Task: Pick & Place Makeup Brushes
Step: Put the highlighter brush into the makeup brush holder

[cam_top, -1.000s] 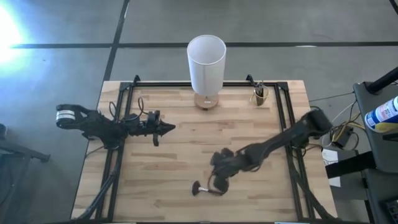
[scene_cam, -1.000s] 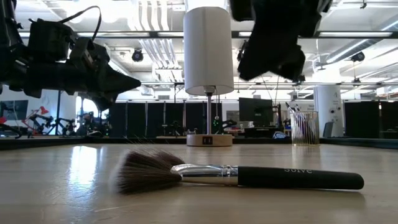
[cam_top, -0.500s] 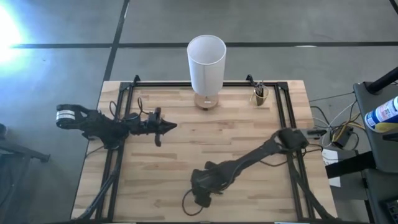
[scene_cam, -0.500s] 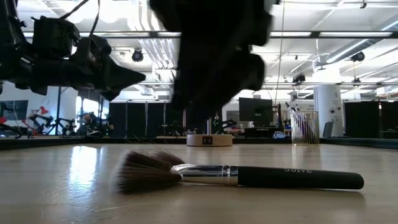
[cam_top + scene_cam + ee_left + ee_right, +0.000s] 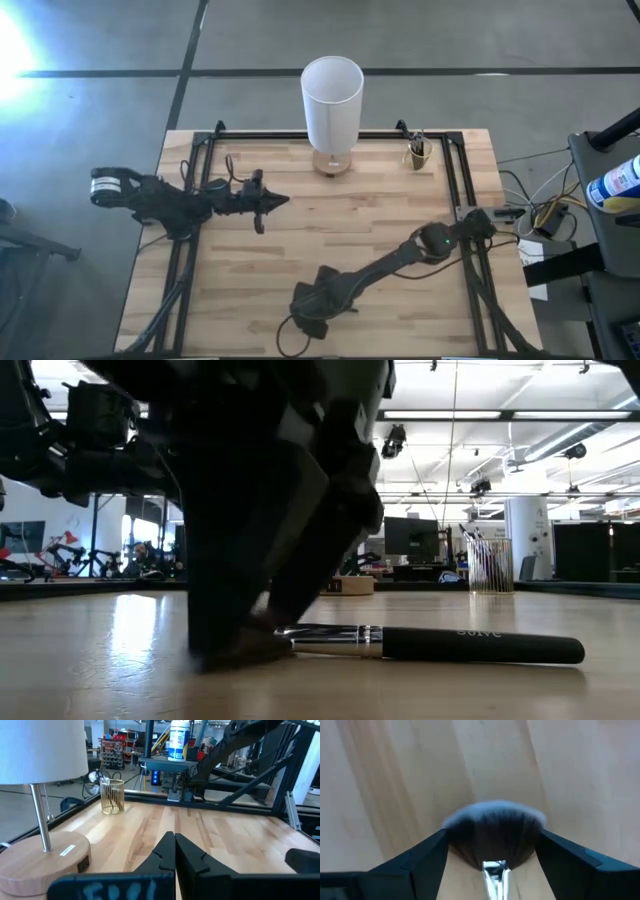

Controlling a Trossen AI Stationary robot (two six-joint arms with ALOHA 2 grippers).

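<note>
One makeup brush lies flat on the wooden table near its front edge, with a black handle (image 5: 480, 646), a silver ferrule (image 5: 330, 640) and a wide fluffy head (image 5: 492, 832). My right gripper (image 5: 492, 851) is open and low over it, one finger (image 5: 422, 857) on either side of the head. In the high view my right gripper (image 5: 310, 306) hides the brush. My left gripper (image 5: 278, 200) is shut and empty, above the table's left half. Other brushes stand in a gold wire cup (image 5: 417, 152). My right gripper comes at the brush's fluffy head (image 5: 492, 832) from above, pointing down, its fingers (image 5: 232, 645) reaching to the table top on either side of the bristles. Whether they touch the bristles, I cannot tell. The brush lies flat on the table.
A lamp with a white shade (image 5: 332, 95) and a round wooden base (image 5: 332, 162) stands at the far middle of the table. The gold wire cup (image 5: 112, 796) is at the far right. A dark frame (image 5: 200, 230) runs along the table's sides.
My right gripper has gone toward the table's left and near edges and down, from beside the brush to low over its fluffy head, which it now covers in the high view. The brush has stayed where it was.
</note>
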